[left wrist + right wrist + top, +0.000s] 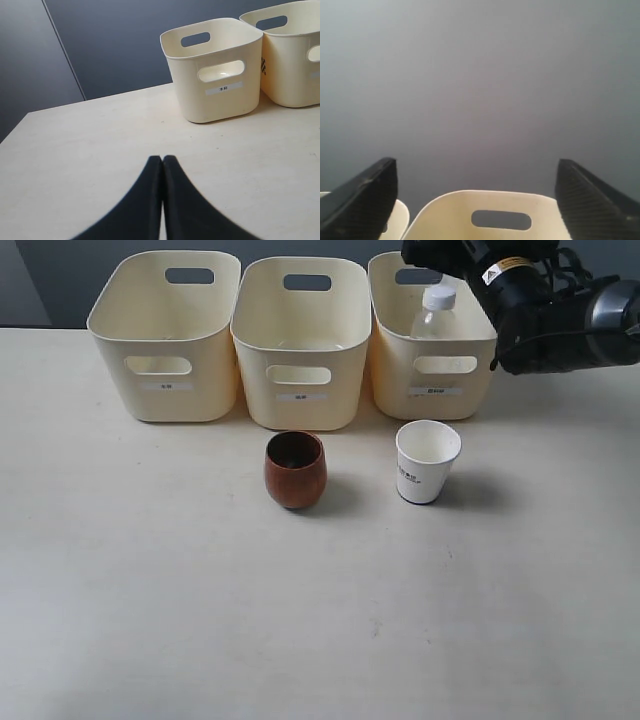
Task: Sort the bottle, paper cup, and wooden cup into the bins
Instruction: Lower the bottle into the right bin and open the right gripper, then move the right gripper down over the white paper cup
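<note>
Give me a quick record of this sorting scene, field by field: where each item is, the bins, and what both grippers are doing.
bottle: standing upright inside the right bin, white cap showing above the rim
wooden cup: upright on the table, in front of the middle bin
paper cup: upright on the table, in front of the right bin
left bin: nothing seen inside
left gripper: shut, holding nothing, low over the table
right gripper: open, holding nothing, raised by the right bin
left to sort: both cups
</note>
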